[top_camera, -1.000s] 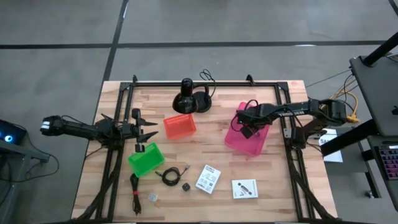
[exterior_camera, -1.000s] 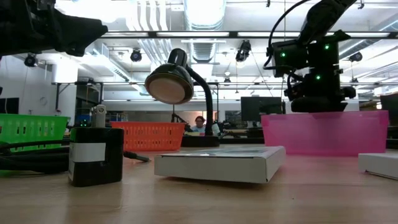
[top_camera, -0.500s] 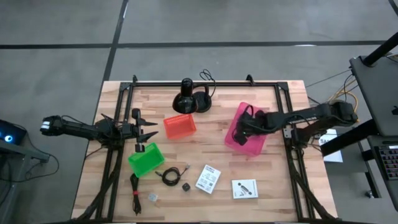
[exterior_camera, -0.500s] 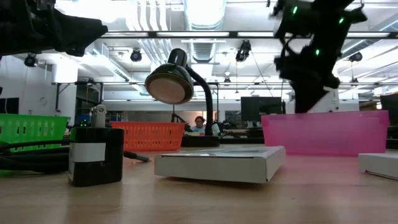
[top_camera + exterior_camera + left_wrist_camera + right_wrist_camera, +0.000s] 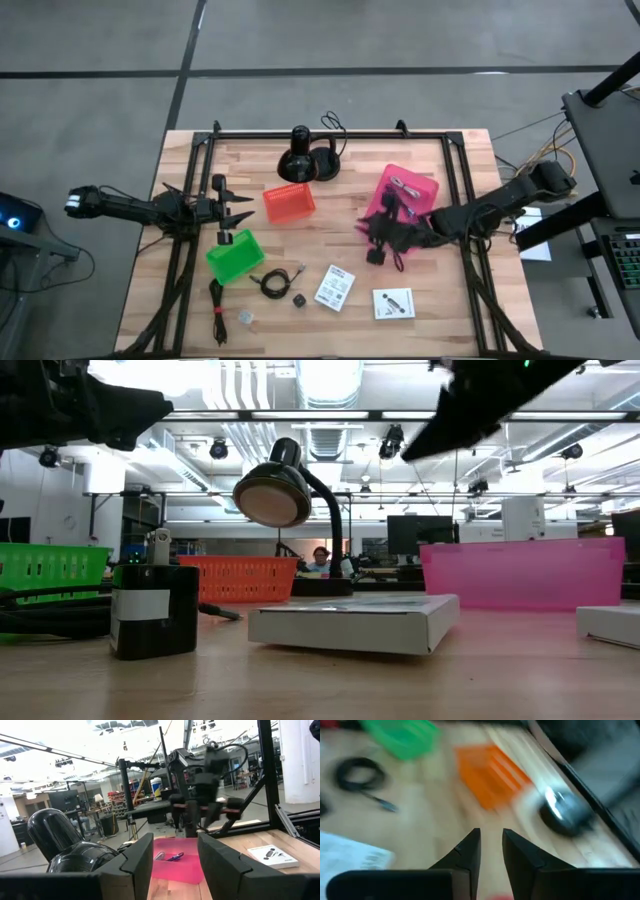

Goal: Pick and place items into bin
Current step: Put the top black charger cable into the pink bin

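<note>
My right gripper [image 5: 378, 240] hovers open, with a narrow gap [image 5: 491, 845], over bare table beside the pink bin's [image 5: 410, 222] near-left corner, holding nothing. The pink bin holds a slim blue-purple item [image 5: 173, 856] and a bundled whitish cable. Two white printed cards [image 5: 335, 287] [image 5: 393, 302], the black coiled cable [image 5: 272, 283], the tiny black cube [image 5: 298, 299] and the small clear piece [image 5: 246, 317] lie flat near the table's near edge. My left gripper [image 5: 238, 212] waits open at the table's left, above the green bin [image 5: 235, 255].
An orange bin [image 5: 289, 202] sits mid-table, and a black round-based lamp [image 5: 305, 160] with its cord stands by the far edge. A black cord bundle [image 5: 216, 305] lies by the near-left corner. A dark metal frame [image 5: 455, 180] rims the table. Bare wood lies between the bins and the cards.
My right gripper has swung from above the pink bin toward the table's near edge and leftward, tipping as it went, and now hangs over the table outside the bin. The left arm and everything on the table have stayed put.
</note>
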You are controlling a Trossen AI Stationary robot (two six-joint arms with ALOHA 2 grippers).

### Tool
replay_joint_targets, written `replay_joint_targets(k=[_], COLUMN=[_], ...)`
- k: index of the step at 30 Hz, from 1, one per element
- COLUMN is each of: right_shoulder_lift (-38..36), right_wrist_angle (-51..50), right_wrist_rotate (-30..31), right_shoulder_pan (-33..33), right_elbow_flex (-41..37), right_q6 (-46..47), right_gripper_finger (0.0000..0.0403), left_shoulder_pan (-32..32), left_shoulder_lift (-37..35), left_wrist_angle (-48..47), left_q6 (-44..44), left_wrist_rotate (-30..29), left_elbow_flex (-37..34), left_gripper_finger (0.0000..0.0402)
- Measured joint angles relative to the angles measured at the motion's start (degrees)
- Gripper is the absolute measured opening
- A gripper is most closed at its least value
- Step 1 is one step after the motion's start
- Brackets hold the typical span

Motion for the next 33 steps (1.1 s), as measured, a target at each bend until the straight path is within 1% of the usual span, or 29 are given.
replay_joint_targets(k=[3,8,11,15,18,23,33], right_shoulder_lift=[0.6,-1.2,-3.0,-5.1,-6.6,-8.5,-9.0], right_wrist_angle=[10.4,24.5,32.1,42.4,46.9,48.7,48.8], right_wrist_rotate=[-6.3,-18.4,-22.4,-22.9,-22.9,-22.5,-22.5], right_shoulder_pan=[0.9,0.1,-0.5,-0.8,-0.8,-1.0,-0.9], right_elbow_flex=[-1.6,-7.0,-11.7,-18.3,-22.3,-26.1,-25.9], right_q6=[-8.4,-14.5,-16.4,-18.4,-20.7,-25.1,-30.7], right_gripper_finger=[0.0064,0.0059,0.0059,0.0058,0.0059,0.0059,0.0057], left_shoulder_pan=[0.0,0.0,0.0,0.0,0.0,0.0,0.0], left_shoulder_lift=[-0.1,0.0,0.0,0.0,0.0,0.0,0.0], left_wrist_angle=[0.0,0.0,0.0,0.0,0.0,0.0,1.1], left_q6=[0.0,0.0,0.0,0.0,0.0,0.0,-0.5], left_wrist_rotate=[0.0,0.0,0.0,0.0,0.0,0.0,0.0], left_elbow_flex=[0.0,0.0,0.0,0.0,0.0,0.0,0.0], left_gripper_finger=[0.0140,0.0140,0.0140,0.0140,0.0140,0.0140,0.0140])
